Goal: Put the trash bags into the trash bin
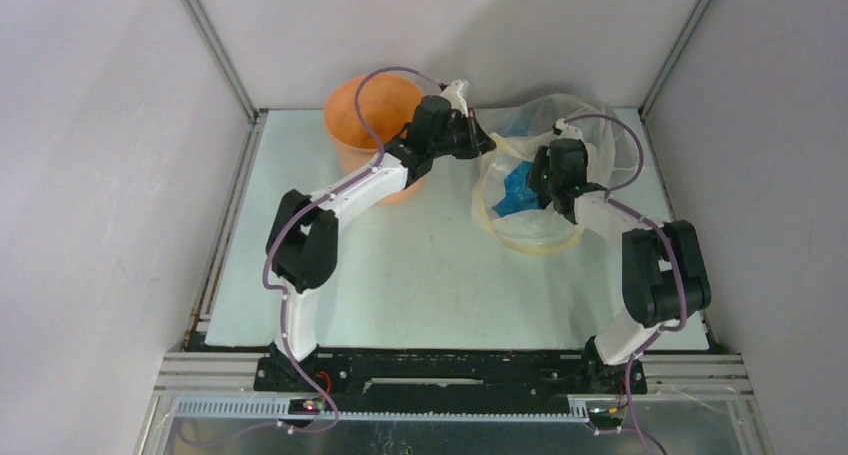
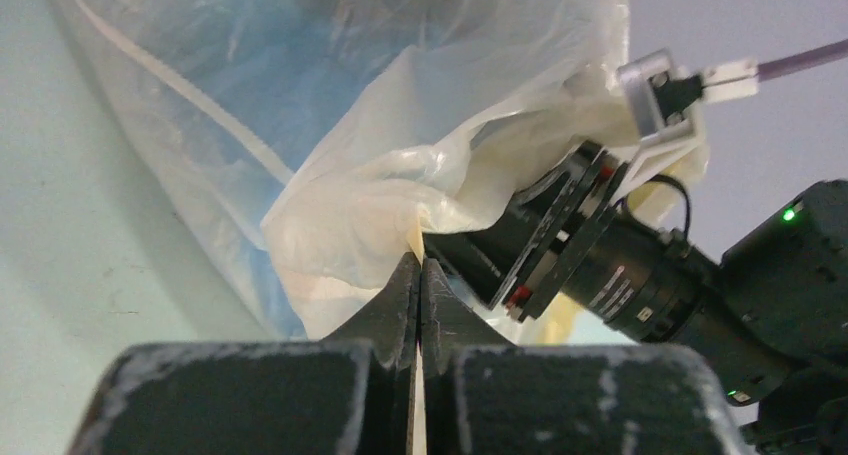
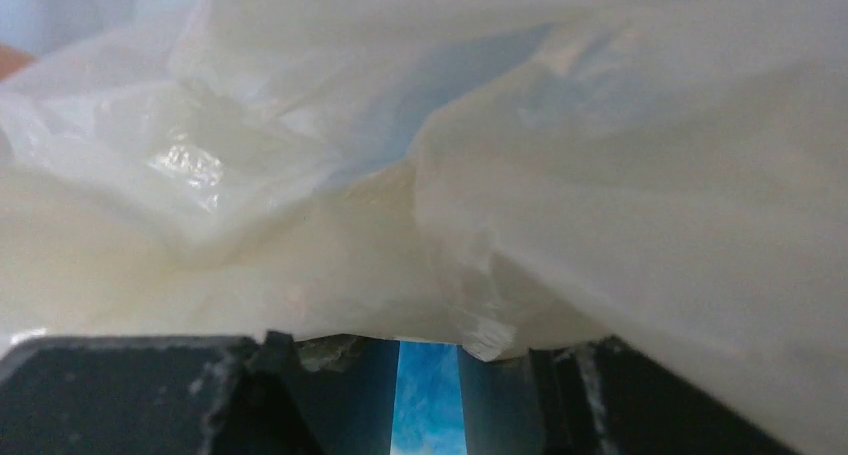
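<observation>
Extracting the blue trash bag (image 1: pixel 516 191) from the clear sack (image 2: pixel 370 175), upper right of centre, appears in hand: sack film is clamped by the left gripper (image 2: pixel 419 265); the right gripper (image 3: pixel 430 395) is slightly open. Next, carriage leftward to the orange trash bin (image 1: pixel 362 110) is required.

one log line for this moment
left gripper shut on sack | right gripper open at blue bag inside sack | bag not in bin

Left fingers (image 2: pixel 395 310) together, right fingers (image 3: pixel 345 400) apart.
</observation>
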Robot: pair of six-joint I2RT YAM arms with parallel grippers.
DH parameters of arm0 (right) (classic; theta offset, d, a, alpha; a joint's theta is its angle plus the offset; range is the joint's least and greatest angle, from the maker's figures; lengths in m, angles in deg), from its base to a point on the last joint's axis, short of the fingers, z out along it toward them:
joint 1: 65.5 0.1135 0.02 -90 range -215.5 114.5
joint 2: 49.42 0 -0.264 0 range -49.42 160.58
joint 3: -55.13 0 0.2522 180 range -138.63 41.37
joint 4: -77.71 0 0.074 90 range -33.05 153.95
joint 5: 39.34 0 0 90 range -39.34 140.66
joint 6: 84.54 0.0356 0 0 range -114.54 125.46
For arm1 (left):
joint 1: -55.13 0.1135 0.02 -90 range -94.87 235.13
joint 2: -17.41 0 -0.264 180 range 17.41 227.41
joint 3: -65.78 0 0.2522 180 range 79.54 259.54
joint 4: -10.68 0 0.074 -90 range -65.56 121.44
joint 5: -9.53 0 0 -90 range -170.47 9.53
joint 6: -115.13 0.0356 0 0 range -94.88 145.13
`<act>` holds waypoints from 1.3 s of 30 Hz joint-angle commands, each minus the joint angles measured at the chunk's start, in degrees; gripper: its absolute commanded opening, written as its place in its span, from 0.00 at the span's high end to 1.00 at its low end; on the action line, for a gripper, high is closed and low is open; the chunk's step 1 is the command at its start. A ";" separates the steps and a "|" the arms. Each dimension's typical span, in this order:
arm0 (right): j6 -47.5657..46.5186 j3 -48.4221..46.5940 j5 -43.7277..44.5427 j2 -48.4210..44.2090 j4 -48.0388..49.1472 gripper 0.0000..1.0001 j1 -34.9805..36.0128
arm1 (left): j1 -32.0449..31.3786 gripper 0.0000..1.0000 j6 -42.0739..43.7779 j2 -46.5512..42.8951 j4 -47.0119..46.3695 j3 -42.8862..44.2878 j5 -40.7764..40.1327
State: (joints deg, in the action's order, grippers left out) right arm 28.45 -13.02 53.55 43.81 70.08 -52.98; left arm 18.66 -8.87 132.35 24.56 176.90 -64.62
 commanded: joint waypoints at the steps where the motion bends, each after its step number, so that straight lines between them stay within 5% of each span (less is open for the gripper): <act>1: 0.31 -6.15 3.22 4.88 0.23 0.69 -0.94 | 0.48 1.00 2.62 1.63 -0.47 2.79 -2.80; 8: 0.54 -9.64 3.95 11.10 -1.93 0.51 -1.33 | 1.02 1.00 3.32 4.77 0.94 4.27 -2.41; 13: 1.01 -11.66 3.91 13.03 -4.27 0.50 -1.31 | 1.29 1.00 3.19 6.05 0.94 5.01 -1.82; 16: 1.10 -12.32 3.74 13.36 -5.81 0.61 -1.28 | 1.37 1.00 3.14 5.98 0.94 4.88 -1.64; 20: 0.52 -12.32 4.27 11.25 -8.42 0.99 0.11 | 1.39 1.00 3.41 5.47 0.96 4.31 -1.59; 31: -1.36 -5.75 6.08 -10.87 -14.86 1.00 4.66 | 1.41 1.00 3.93 1.63 1.17 0.48 -1.73; 39: -6.17 -3.74 -9.14 -27.93 -19.45 1.00 7.70 | 0.87 1.00 3.23 0.38 2.83 -0.50 -1.12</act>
State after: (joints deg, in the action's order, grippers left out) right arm 26.52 -16.54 55.21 21.98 53.62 -47.98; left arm 19.80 -6.32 137.70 27.27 176.68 -66.56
